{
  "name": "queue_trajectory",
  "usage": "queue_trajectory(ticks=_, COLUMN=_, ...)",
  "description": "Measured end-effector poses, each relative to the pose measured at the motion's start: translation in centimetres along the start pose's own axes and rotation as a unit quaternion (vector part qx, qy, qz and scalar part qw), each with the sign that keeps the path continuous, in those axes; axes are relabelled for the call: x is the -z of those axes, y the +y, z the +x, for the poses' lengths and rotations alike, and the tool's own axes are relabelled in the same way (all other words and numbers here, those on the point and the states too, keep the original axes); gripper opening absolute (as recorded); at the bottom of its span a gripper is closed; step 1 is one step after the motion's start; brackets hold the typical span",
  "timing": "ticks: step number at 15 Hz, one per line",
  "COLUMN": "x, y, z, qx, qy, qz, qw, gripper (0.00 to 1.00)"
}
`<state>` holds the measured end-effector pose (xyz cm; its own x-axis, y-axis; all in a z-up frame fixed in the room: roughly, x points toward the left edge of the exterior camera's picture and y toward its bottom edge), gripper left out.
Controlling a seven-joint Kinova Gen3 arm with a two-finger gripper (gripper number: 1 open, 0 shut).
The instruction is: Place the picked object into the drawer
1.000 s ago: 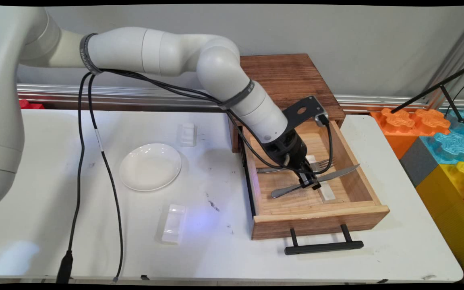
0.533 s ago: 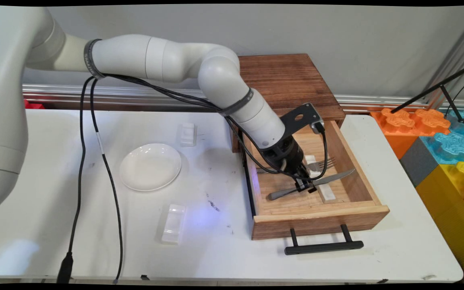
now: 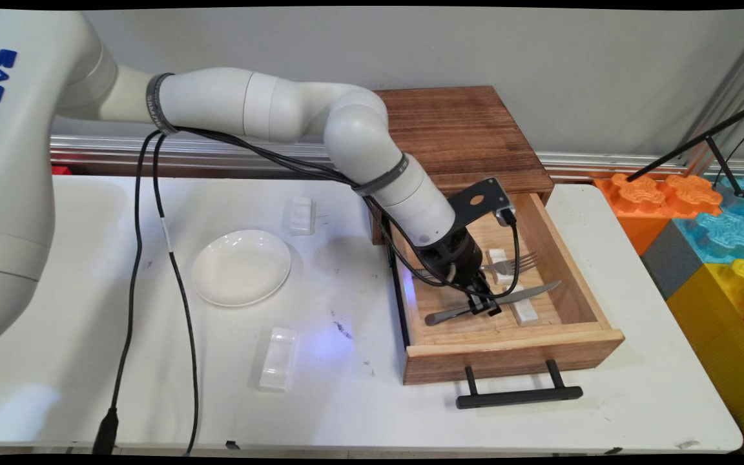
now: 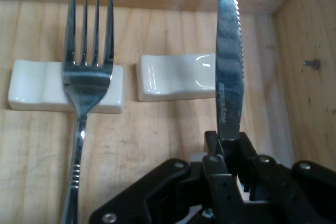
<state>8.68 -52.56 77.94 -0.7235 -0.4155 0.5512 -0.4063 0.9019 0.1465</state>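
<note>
Gripping a knife [image 3: 507, 298] near its middle, the end effector [image 3: 483, 303] has both fingers clamped on it inside the open wooden drawer [image 3: 543, 336] at the worktop's [image 3: 346, 400] right side. Knife sits above a white rest [image 4: 173, 77], blade over its right end; contact with the rest can't be confirmed. Beside it a fork [image 4: 86, 87] lies with its neck across a second white rest [image 4: 31, 93], which keeps the tines off the drawer floor. Hand view cuts off the knife handle and the fork's lower handle; the linkage hides the grip point. Out on the worktop: white plate [image 3: 241, 267] left of centre, one more rest [image 3: 301, 215] toward the far edge, another [image 3: 278, 358] toward the near edge. Coloured blocks [image 3: 708, 226] sit beyond the right edge.
</note>
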Motion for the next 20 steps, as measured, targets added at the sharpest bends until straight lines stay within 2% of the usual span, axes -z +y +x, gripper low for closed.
queue_trajectory(ticks=11, x=-1.05, y=-0.26, z=-0.25, qx=0.003, qy=-0.003, qz=-0.003, qw=1.0, gripper=0.0)
queue_trajectory(ticks=12, x=-1.08, y=-0.28, z=-0.24, qx=0.003, qy=-0.003, qz=-0.003, qw=1.0, gripper=1.0)
queue_trajectory(ticks=20, x=-0.63, y=-0.27, z=0.02, qx=0.004, qy=0.002, qz=-0.004, qw=1.0, gripper=1.0)
